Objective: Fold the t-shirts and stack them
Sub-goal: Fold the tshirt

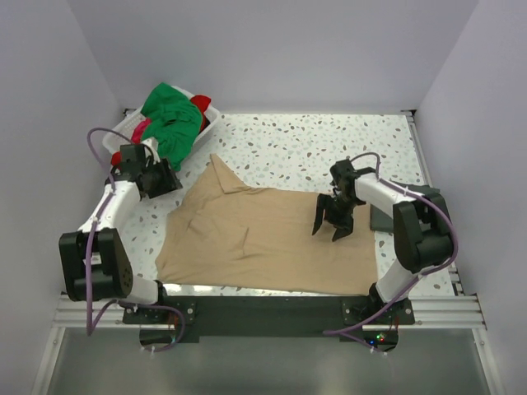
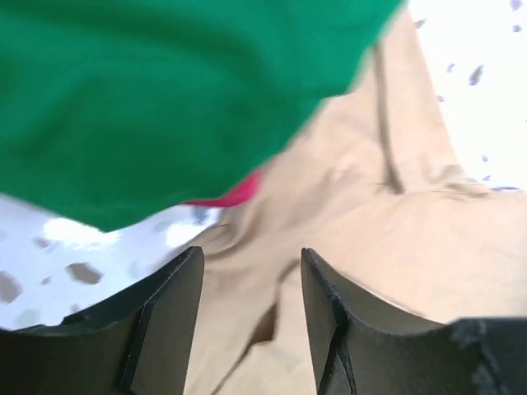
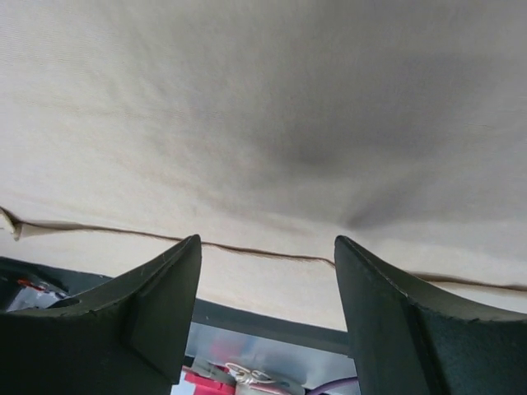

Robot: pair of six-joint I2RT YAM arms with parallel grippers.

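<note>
A tan t-shirt (image 1: 263, 234) lies spread across the middle of the table, one sleeve pointing to the far left. It also shows in the left wrist view (image 2: 395, 239) and in the right wrist view (image 3: 263, 123). My left gripper (image 1: 165, 179) is open and empty above the shirt's far left edge (image 2: 251, 271). My right gripper (image 1: 332, 220) is open and empty, hovering over the shirt's right part (image 3: 268, 247). A bright green t-shirt (image 1: 173, 122) hangs out of the white basket (image 1: 132, 126), with red cloth (image 1: 200, 102) beside it. The green shirt (image 2: 165, 90) fills the top of the left wrist view.
The white basket stands at the far left corner. A dark flat object (image 1: 382, 218) lies by the right arm. The speckled tabletop (image 1: 313, 148) shows behind the shirt. A metal rail (image 1: 263, 309) runs along the near edge.
</note>
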